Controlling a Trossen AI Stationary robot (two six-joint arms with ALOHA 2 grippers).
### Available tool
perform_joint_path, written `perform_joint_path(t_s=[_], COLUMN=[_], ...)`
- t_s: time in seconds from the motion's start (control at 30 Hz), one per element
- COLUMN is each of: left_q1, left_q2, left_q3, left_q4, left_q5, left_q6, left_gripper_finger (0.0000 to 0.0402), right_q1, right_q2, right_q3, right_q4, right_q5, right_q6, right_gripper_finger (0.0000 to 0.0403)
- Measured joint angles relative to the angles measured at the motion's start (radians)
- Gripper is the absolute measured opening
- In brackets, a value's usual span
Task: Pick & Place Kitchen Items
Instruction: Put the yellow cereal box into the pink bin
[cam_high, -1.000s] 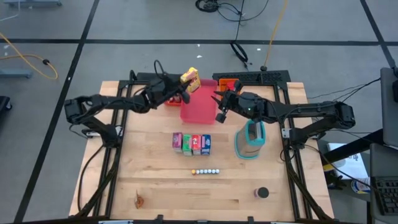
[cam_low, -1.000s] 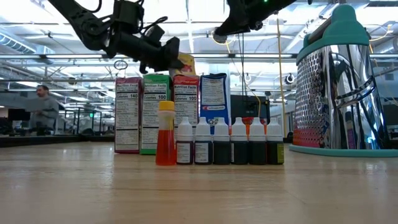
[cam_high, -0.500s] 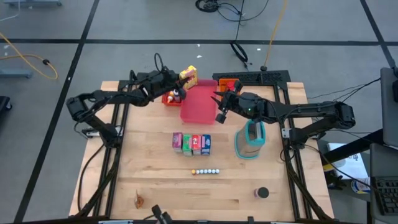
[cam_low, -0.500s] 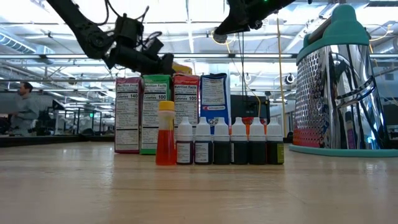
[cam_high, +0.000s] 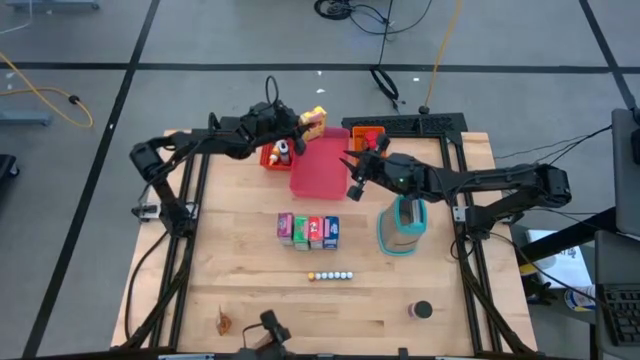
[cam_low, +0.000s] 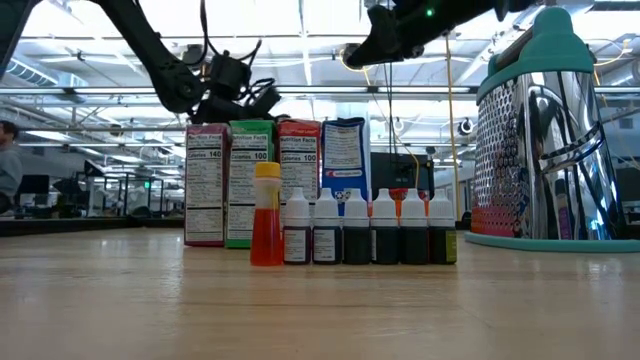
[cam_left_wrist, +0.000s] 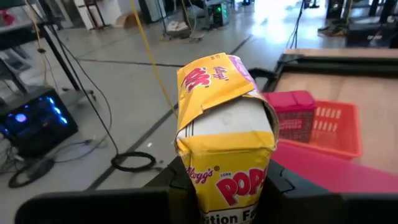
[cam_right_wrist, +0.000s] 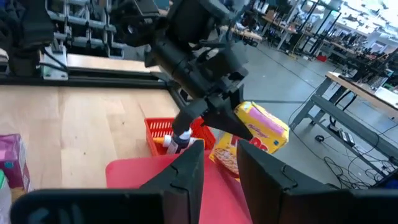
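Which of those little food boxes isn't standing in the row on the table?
The yellow box: the left gripper holds it in the air by the pink tray; the purple, green, red and blue boxes stand together.

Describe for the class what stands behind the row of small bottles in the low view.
Behind the small bottles stand four upright food boxes: purple, green, red, blue. The lower parts of the red and blue ones are covered by the bottles; anything farther back on the table is hidden.

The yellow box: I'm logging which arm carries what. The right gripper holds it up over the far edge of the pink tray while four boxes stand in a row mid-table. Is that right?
Not quite. The left gripper, not the right, holds the yellow box over the far edge of the pink tray, as the high view shows. The right gripper hangs over the tray's other side, holding nothing. The four boxes do stand in a row mid-table.
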Motion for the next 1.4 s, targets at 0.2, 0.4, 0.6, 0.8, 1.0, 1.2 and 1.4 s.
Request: perform_joint_path(t_s=[0.2,0.4,0.6,0.8,1.0,1.2,1.4], left_q1=[0.027,0.035,0.036,0.038,0.040,0.040,0.040], left_q2=[0.048,0.093,0.091,0.091,0.091,0.091,0.091], left_q3=[0.002,0.002,0.002,0.002,0.002,0.002,0.002], left_q4=[0.002,0.036,0.054,0.053,0.053,0.053,0.054], left_q5=[0.035,0.053,0.060,0.044,0.042,0.048,0.033], left_q6=[0.012,0.029,0.049,0.056,0.057,0.056,0.032], left_gripper_finger=[0.0088,0.0088,0.0088,0.0088,0.0088,0.0104,0.0182], right_q1=[0.000,0.000,0.000,0.000,0.000,0.000,0.000], right_q2=[0.000,0.000,0.000,0.000,0.000,0.000,0.000], right_q3=[-0.022,-0.022,-0.022,-0.022,-0.022,-0.022,-0.022], right_q4=[0.076,0.075,0.075,0.088,0.089,0.089,0.089], right_q5=[0.000,-0.004,-0.079,-0.077,-0.077,-0.077,-0.077], right_q6=[-0.026,-0.027,-0.045,-0.052,-0.052,-0.052,-0.052], right_gripper_finger=[0.0090,0.0091,0.0091,0.0091,0.0091,0.0091,0.0089])
